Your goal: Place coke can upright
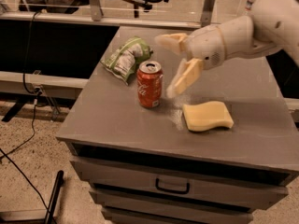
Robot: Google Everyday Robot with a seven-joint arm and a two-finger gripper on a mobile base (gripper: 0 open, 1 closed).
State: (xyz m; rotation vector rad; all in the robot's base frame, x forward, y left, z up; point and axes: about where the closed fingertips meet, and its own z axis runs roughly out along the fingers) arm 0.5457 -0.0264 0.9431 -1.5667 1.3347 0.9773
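One coke can (150, 85), one snack bag (125, 59), one yellow sponge (207, 115), one claw (165, 65) beside the can

We read white Coca-Cola script down the coke can (150, 84); bag (125, 59) print unreadable. Tool (165, 65) hangs spread just right of the can.

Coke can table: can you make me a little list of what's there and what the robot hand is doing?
can: red, upright on the table
gripper: just right of the can in the picture, jaws open, holding nothing
bag: lying behind the can, to its left
sponge: yellow, flat, right of the can
table: grey, drawer in front
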